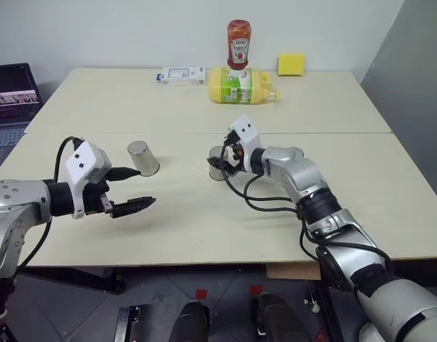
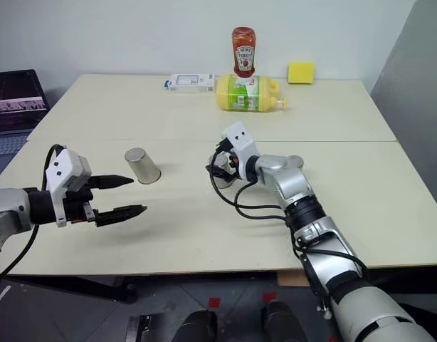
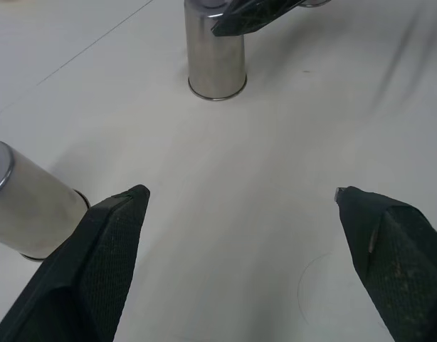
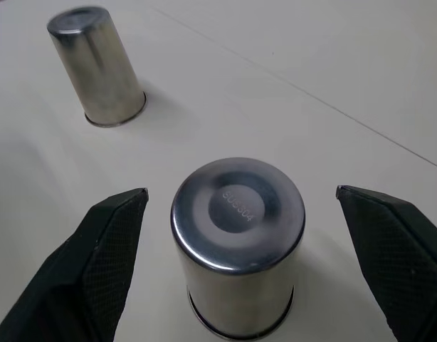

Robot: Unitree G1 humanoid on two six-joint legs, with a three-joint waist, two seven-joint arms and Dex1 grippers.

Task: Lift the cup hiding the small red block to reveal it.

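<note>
With its two black fingers spread wide apart, the right gripper (image 4: 240,263) sits on either side of the middle cup (image 4: 236,246), one finger (image 4: 97,263) on each flank and neither touching the steel. That cup stands upside down on the table (image 1: 204,228), its flat base up (a small stamp is pressed into the centre of it). Seen from the head, the right gripper (image 1: 225,158) reaches the cup from the robot's side, pointing forward and a little toward the robot's left, with black cables looping off the wrist onto the tabletop.

Taking the middle cup as the landmark: a second cup (image 1: 143,157), also inverted, stands to its left and well apart from it. A third silvery cup (image 2: 295,161) shows just past the right forearm, to the right of the middle cup, mostly hidden by the arm. The left gripper (image 1: 137,191) hangs above the table nearer the robot than the left cup, fingers also apart, holding nothing.

Farther from the robot than the middle cup, toward the wall, a yellow bottle (image 1: 240,85) lies on its side with a ketchup bottle (image 1: 238,44) standing behind it, a white box (image 1: 181,75) to their left and a yellow sponge (image 1: 291,64) to their right. A laptop (image 1: 12,100) sits off the table's left edge.

No red block can be seen on the table; which cup covers it cannot be told.
</note>
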